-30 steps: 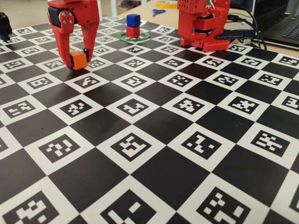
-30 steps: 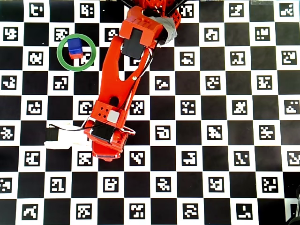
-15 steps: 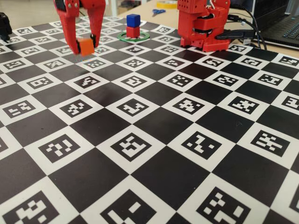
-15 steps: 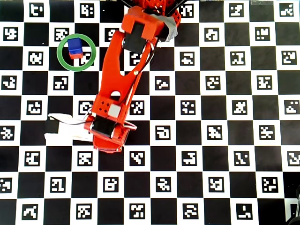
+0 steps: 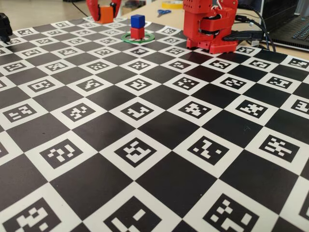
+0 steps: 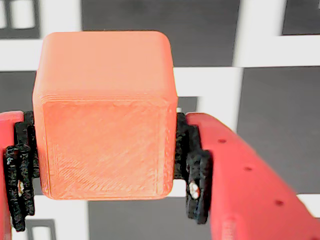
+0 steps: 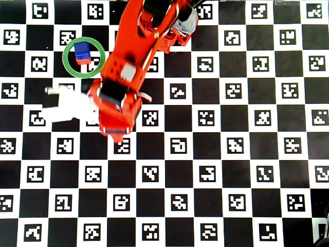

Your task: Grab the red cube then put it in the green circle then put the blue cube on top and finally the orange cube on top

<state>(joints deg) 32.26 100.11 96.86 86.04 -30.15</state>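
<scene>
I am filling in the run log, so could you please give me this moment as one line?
end effector: shut on small orange cube, lifted | small blue cube: on small red cube | thin green ring: around stack | phase: carrying

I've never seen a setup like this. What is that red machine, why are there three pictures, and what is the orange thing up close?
The red machine is a small robot arm bolted to a table covered by a black-and-white checkered mat with printed code patterns. The three pictures show one moment from three cameras: a fixed view low at the table's edge, an overhead view looking straight down, and a wrist view riding on the arm itself.

The arm's end effector, a two-finger clamp, is shut on the orange cube; the wrist view shows it squeezed between the dark pads. In the fixed view the cube hangs raised above the mat.

Nearby lies a flat green circle. Inside it stands a red cube with a blue cube stacked on top.
</scene>
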